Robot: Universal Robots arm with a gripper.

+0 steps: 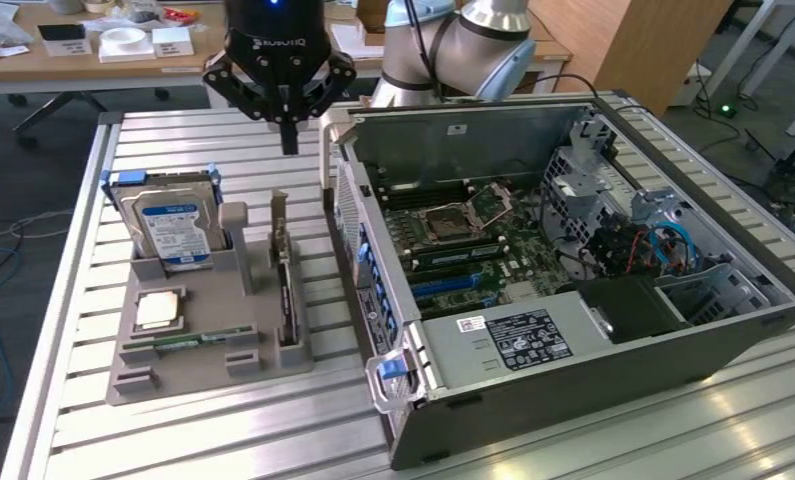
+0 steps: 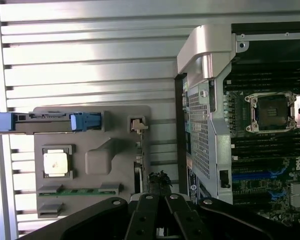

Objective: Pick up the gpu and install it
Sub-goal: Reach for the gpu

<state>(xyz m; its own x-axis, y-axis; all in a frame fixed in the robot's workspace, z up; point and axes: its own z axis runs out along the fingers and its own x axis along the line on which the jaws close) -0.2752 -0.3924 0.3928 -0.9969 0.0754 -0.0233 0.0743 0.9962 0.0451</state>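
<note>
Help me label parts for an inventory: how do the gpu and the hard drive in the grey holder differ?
The hard drive is silver with a blue-white label; the gpu is dark. The hard drive shows a broad face at the grey holder's far end; the gpu is a thin card on edge along the side nearest the computer case. Both stand upright in holder slots, untouched.

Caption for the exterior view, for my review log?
Pincer hovers near the gpu, upright in its tray beside the open case.
</note>
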